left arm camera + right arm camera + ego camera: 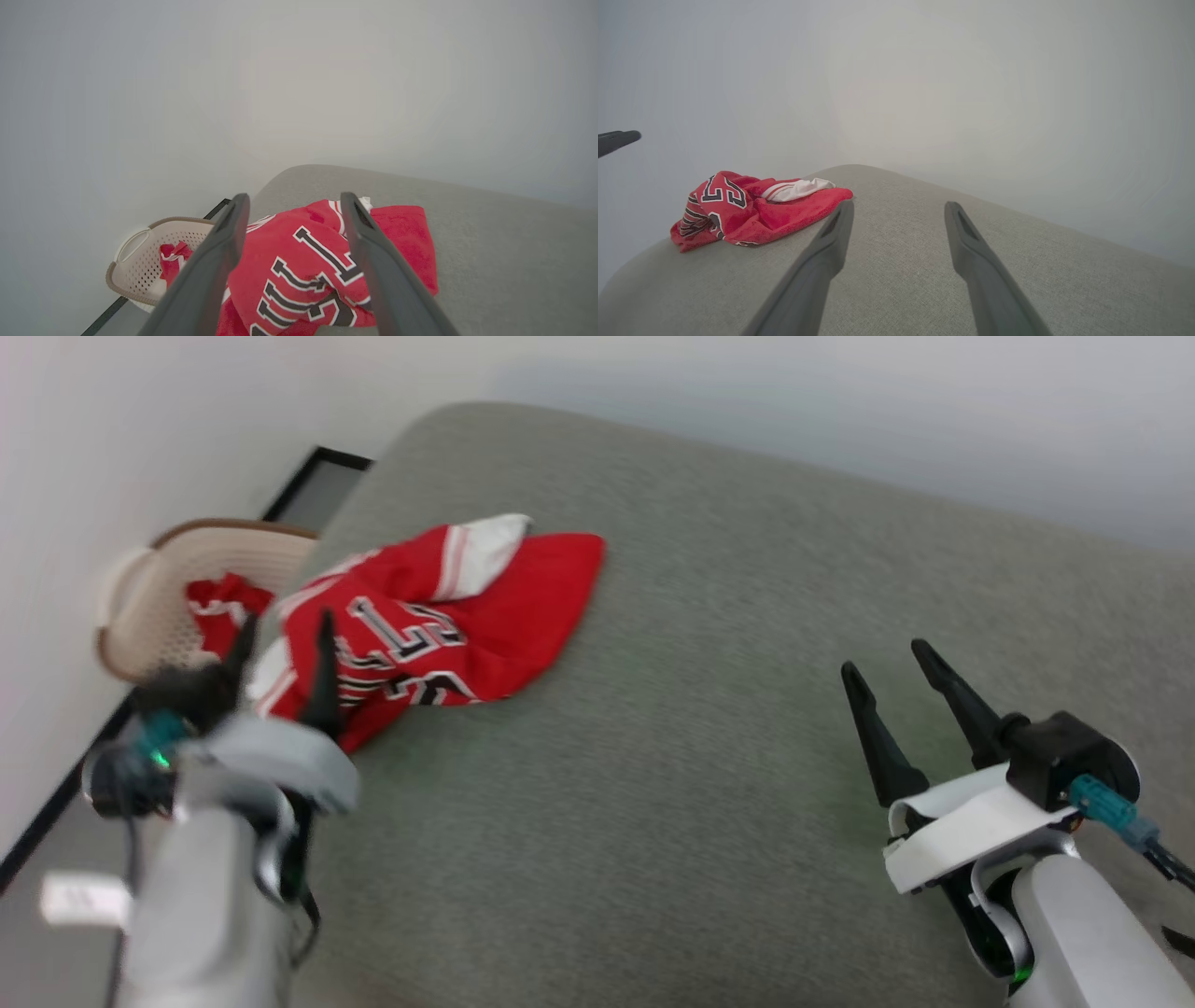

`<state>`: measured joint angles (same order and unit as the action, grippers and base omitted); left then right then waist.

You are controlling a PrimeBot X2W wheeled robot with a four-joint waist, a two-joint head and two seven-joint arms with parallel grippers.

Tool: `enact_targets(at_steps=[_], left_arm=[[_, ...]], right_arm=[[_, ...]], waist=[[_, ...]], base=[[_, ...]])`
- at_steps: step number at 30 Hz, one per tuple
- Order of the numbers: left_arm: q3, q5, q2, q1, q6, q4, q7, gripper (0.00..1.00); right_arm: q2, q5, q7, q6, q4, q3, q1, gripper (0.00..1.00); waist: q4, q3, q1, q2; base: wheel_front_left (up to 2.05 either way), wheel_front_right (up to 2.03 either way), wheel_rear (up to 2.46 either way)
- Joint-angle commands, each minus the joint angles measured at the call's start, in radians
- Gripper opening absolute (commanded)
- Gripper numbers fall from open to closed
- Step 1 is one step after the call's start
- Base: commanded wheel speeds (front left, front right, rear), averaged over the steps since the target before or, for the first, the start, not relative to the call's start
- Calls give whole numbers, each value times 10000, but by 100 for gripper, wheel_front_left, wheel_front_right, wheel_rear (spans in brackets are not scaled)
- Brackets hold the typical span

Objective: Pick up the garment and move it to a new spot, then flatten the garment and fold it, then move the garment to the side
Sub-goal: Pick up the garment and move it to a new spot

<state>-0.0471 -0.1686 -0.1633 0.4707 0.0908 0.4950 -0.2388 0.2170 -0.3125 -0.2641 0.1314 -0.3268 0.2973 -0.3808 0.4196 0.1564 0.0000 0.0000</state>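
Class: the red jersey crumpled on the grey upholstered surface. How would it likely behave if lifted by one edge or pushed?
The red jersey lies in soft folds, so probably floppy: it would drape. It looks thin, so likely light. Pushed over the grey upholstered surface, it would likely bunch.

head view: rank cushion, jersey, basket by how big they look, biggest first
1. cushion
2. jersey
3. basket, which is partly hidden and sits beyond the cushion's edge, so its place below the jersey is less sure

Pale grey forearms (205, 915), white wrist shells (962, 831), teal cable plugs (1102, 803), black tapering gripper fingers (878, 747).
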Motion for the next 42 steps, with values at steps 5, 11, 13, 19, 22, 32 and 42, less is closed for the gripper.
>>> enact_targets(at_steps=[5, 11, 13, 19, 22, 32, 42], left_arm=[[-770, -1719, -741, 2187, 319, 2616, 2296, 100], [-1390, -2876, -1943, 3611, 377, 4582, 4748, 100], [-1457, -2967, -2275, 3791, 368, 5058, 5124, 100], [-1548, -3271, -2505, 3982, 273, 6512, 6607, 100], [-1470, -3287, -2409, 3908, 251, 6998, 6947, 100], [-1203, -3245, -2625, 3905, 382, 6837, 5496, 0], [-454, -3557, -2858, 4189, 395, 5123, 2926, 2]], right_arm=[[7, -57, -2, -14, 196, 5, -428, 100], [-214, -151, -2, -14, 277, 142, -784, 100], [-264, -143, -4, -14, 334, 122, -920, 100], [-225, -151, -2, -14, 465, 93, -1075, 100], [-209, -166, -2, -14, 527, 70, -1053, 100], [-262, -187, -2, -14, 809, 156, -838, 100], [-657, -322, -2, -14, 624, -316, -60, 100]], waist=[[-2234, 2070, 0, 0], [-3107, 2594, 0, 0], [-3373, 2772, 0, 0], [-3872, 3148, 0, 0], [-3954, 3198, 0, 0], [-3710, 2488, 0, 0], [-3601, 1007, 0, 0]], base=[[0, 0, 0], [0, 0, 0], [0, 0, 0], [0, 0, 0], [0, 0, 0], [0, 0, 0], [0, 0, 0]])
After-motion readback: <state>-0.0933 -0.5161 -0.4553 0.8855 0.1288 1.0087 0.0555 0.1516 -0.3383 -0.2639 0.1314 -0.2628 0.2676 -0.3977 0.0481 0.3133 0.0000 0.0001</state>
